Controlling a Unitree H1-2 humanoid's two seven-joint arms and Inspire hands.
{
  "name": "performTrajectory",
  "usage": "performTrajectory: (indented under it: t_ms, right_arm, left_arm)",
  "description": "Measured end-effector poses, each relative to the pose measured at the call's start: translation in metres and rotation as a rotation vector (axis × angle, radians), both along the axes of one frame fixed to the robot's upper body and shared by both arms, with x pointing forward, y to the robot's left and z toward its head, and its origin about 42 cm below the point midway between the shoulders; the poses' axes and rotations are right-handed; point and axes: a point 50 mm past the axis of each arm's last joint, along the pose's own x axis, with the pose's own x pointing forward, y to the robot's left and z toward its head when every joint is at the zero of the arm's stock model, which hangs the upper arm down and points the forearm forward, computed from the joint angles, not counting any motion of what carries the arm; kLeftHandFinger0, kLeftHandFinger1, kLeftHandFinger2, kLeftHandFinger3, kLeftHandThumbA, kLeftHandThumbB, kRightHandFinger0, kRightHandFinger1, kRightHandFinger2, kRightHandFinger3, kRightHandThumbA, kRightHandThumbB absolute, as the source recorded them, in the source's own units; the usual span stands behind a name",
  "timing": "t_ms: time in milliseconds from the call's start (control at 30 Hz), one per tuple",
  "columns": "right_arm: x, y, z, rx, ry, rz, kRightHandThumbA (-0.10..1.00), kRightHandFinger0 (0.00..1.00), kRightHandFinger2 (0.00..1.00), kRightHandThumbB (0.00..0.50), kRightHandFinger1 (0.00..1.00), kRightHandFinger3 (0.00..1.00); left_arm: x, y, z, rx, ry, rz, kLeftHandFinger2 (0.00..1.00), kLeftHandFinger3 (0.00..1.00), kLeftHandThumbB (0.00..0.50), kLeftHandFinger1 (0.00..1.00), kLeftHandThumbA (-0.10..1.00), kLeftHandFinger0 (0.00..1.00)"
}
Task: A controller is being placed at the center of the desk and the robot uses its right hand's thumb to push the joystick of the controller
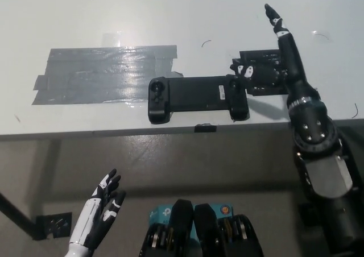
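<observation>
The black right hand [284, 58] reaches out over the desk with its fingers spread and extended, holding nothing. One finger points away toward the far side of the desk, while its thumb [243, 70] juts sideways toward the controller. The thumb tip hovers just beside the controller's near end, above or at the edge of the right-hand grip; whether it touches the casing I cannot tell from this angle.

The controller [196, 98] lies flat just to the thumb side of the hand, near the front edge of the white desk [85, 18], roughly at its middle, so the placing part of the task looks done. The joystick [157, 88] I can make out sits at the controller's far end from the hand, well apart from the thumb. A second stick under the thumb, at the near end, may exist, but it is too dark to confirm. The push itself appears not yet made.

Under the hand lies a black taped patch [267, 83], and beyond the controller a broad grey tape patch [96, 75].

The white left hand [98, 211] rests low, below the desk edge, fingers loosely apart and empty.
</observation>
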Motion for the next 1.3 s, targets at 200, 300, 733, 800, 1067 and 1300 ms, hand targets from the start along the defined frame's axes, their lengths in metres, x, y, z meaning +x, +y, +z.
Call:
performTrajectory:
  t_ms: [200,300,733,800,1067,1300]
  right_arm:
    - [0.009,0.009,-0.012,0.004,0.063,-0.007,0.99,1.00,1.00,0.307,1.00,1.00]
    - [0.010,0.013,-0.024,0.006,0.103,-0.012,0.98,1.00,1.00,0.284,1.00,1.00]
    - [0.010,0.012,-0.074,-0.010,0.256,-0.069,1.00,1.00,1.00,0.307,1.00,1.00]
    - [0.010,0.010,-0.079,-0.010,0.263,-0.076,1.00,1.00,1.00,0.308,1.00,1.00]
    - [0.018,0.010,-0.071,0.015,0.241,-0.088,1.00,1.00,1.00,0.229,1.00,1.00]
    - [0.022,0.009,-0.065,0.053,0.214,-0.097,1.00,1.00,1.00,0.112,1.00,1.00]
  left_arm:
    - [0.003,-0.001,0.002,0.005,-0.009,-0.003,1.00,1.00,0.041,1.00,0.82,1.00]
    - [0.004,-0.001,0.003,0.005,-0.013,-0.004,1.00,1.00,0.024,1.00,0.80,1.00]
    - [0.006,-0.001,0.005,0.011,-0.020,-0.006,1.00,1.00,0.018,1.00,0.72,1.00]
    - [0.006,-0.001,0.006,0.012,-0.021,-0.006,1.00,1.00,0.022,1.00,0.72,1.00]
    - [0.007,-0.001,0.007,0.012,-0.026,-0.006,1.00,1.00,0.021,1.00,0.71,1.00]
    - [0.009,-0.002,0.010,0.011,-0.038,-0.007,1.00,1.00,0.015,1.00,0.72,1.00]
